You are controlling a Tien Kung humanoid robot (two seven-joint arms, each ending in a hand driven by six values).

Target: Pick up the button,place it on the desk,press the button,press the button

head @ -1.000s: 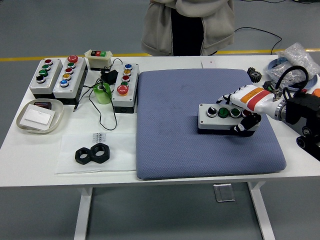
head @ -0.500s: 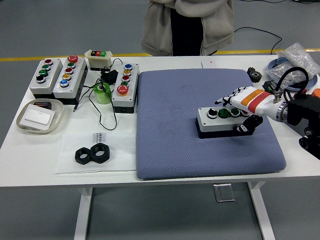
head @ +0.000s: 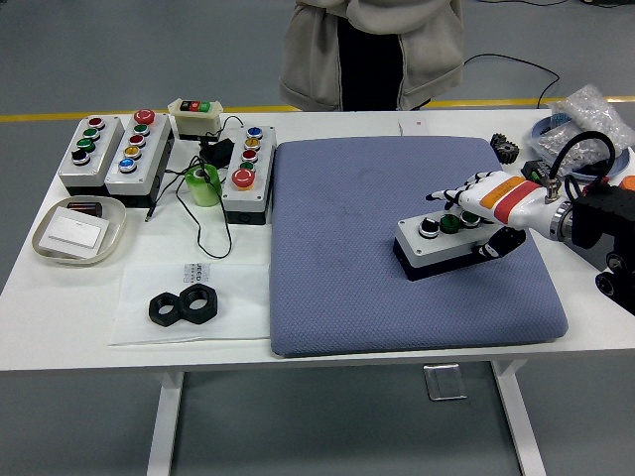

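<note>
While the white tabletop (head: 327, 352) and blue-grey padded mat (head: 347, 248) sit unchanged, the grey three-button control box (head: 446, 243) has tilted slightly, with the white right hand (head: 488, 213) opening at its right end.

A blue-grey padded mat (head: 397, 297) is laid on the white table (head: 60, 307), right of centre. A grey push-button box (head: 442, 243) is seated on the mat's right half, tilted, with the right hand (head: 486, 203) at its right end. Three grey button boxes (head: 134, 149) are ranged left of the mat, behind a shallow tray (head: 45, 248) and two black hex nuts (head: 184, 305).
</note>
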